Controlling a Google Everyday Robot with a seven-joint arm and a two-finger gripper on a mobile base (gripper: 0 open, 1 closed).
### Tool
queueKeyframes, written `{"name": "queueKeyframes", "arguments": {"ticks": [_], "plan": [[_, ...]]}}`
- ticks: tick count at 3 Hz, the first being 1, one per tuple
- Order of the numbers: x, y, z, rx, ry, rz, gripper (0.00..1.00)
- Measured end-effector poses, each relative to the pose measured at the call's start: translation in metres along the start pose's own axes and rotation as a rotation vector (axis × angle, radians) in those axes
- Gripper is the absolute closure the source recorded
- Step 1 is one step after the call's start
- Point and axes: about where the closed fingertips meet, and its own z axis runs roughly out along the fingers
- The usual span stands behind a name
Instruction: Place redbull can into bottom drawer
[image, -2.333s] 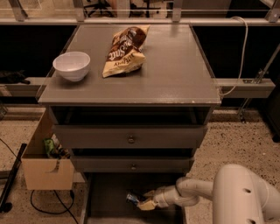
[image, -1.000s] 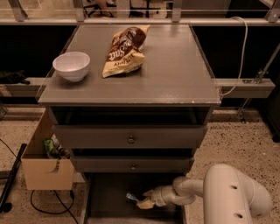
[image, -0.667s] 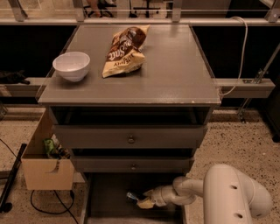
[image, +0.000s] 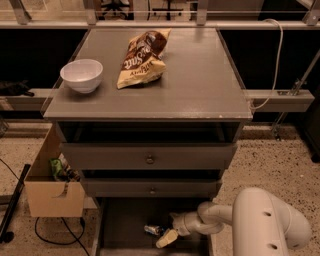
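The redbull can (image: 152, 230) is a small shiny can lying on its side on the dark floor of the bottom drawer (image: 125, 225), which is pulled out at the foot of the grey cabinet. My gripper (image: 168, 236) is low inside this drawer, right beside the can on its right and touching or nearly touching it. My white arm (image: 265, 220) reaches in from the lower right.
On the cabinet top (image: 200, 75) stand a white bowl (image: 81, 75) and a brown-and-yellow chip bag (image: 142, 57). The two upper drawers (image: 149, 156) with round knobs sit above my gripper. A cardboard box (image: 50, 190) and cables lie on the floor at the left.
My arm's white body has shifted a little left toward the cabinet. The gripper and the can have stayed at about the same spot in the bottom drawer.
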Motion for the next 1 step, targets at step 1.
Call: {"name": "queueKeyframes", "arguments": {"ticks": [1], "plan": [[0.0000,0.0000,0.0000,0.000,0.000,0.000,0.00]]}}
